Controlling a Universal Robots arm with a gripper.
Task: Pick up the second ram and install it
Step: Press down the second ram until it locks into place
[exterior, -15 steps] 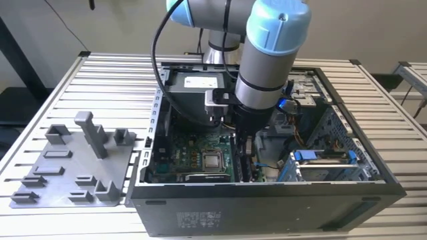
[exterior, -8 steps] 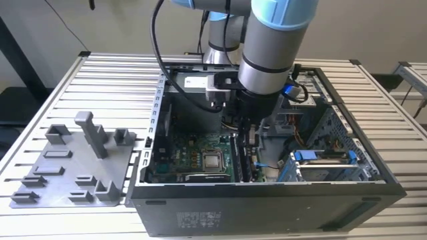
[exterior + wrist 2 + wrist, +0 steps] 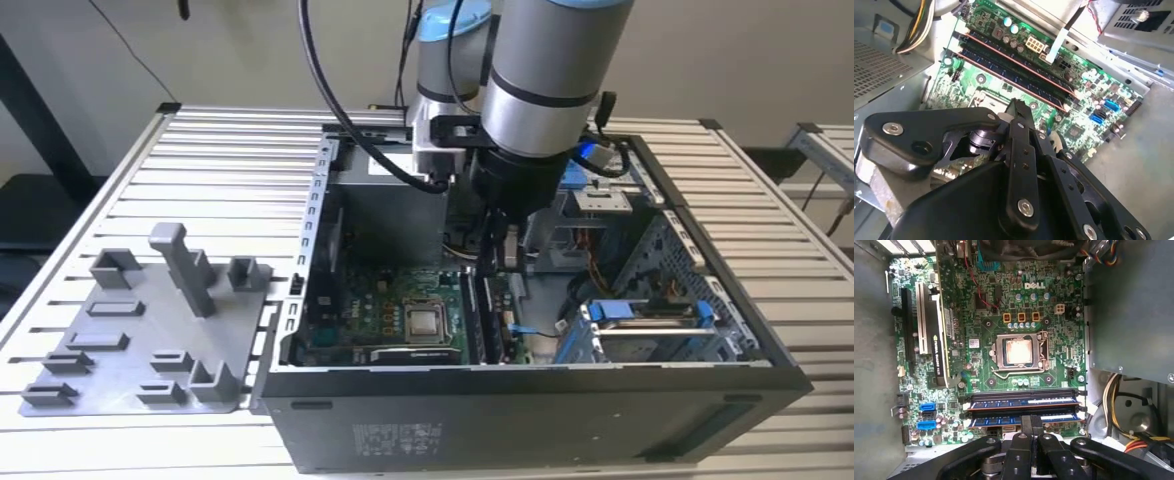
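Two memory sticks sit side by side in the motherboard slots.

Exterior view: arm reaching down into the open computer case [image 3: 534, 400], with the claw [image 3: 501, 258] low over the board. Grey holder tray [image 3: 127, 375] on the table at the exterior view's left, well apart from the case. Pale label on the case's front wall, print too small to make out.

Second wrist view: claw clenched, tips pressed together with nothing between them. Beyond the tips, the second ram [image 3: 1004, 77] lying along its slot, and the other stick [image 3: 1014, 57] just beside it, nearer the claw.

First wrist view: clenched tips crossing the middle of the second ram, which looks level in the slot nearest the claw. White maker's mark printed on the motherboard [image 3: 1054, 330] above the bare processor; small white lettering scattered elsewhere, unreadable.

Likely trouble: pressing off centre could seat one end and leave the other tilted, with an end clip not latched. Too much force risks flexing the board. Sliding sideways could knock the neighbouring stick.
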